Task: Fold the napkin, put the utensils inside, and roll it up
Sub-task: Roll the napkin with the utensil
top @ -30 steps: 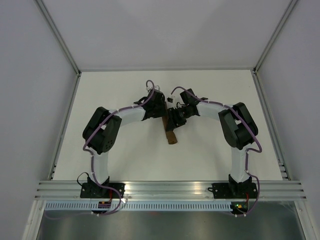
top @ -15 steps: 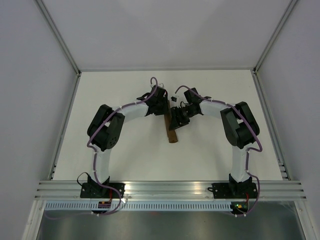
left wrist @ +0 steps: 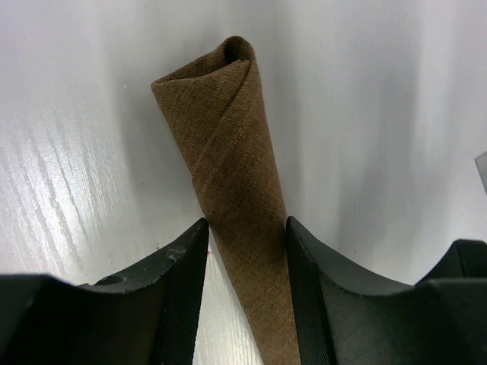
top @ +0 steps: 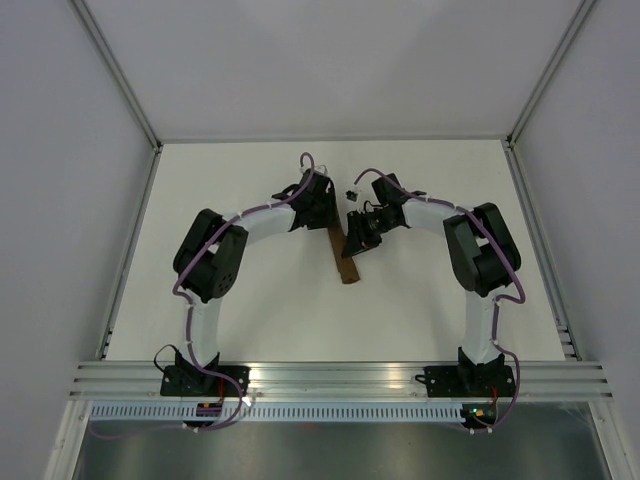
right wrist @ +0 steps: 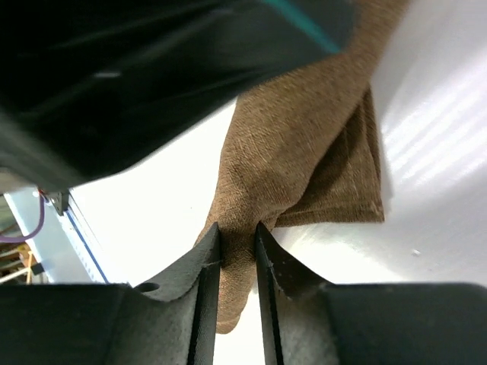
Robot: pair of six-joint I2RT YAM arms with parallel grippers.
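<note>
**Right Gripper Holding the Rolled Napkin at Mid-Table**

On the left side of the overhead view, the left arm (top: 215, 265) is bending inward from its base toward the middle of the white table (top: 430, 300). The left gripper (left wrist: 247, 236) is open around the napkin (left wrist: 228, 137). In its wrist view, both black fingers (left wrist: 183, 266) are standing apart on either side of the brown cloth, and white table is showing between the left finger and the cloth.

The napkin is lying near the table's centre, between the two arms, as a narrow dark-brown roll. From above only its near end (top: 347, 265) is showing below the grippers. Its far end (seen from the left wrist) is curling into a small open spiral, with the layers overlapping diagonally.

To the right, the right gripper (right wrist: 237, 236) is pinching a ridge of the same cloth, its fingers (right wrist: 204, 274) standing almost together with fabric squeezed between them. Beyond the pinch, a flatter folded layer is spreading out to a squared corner. At the top of that view, a thin teal streak (right wrist: 304, 19) is edging a blurred dark mass, too unclear to identify. The right arm (top: 480, 260) is arching in from the right.
</note>
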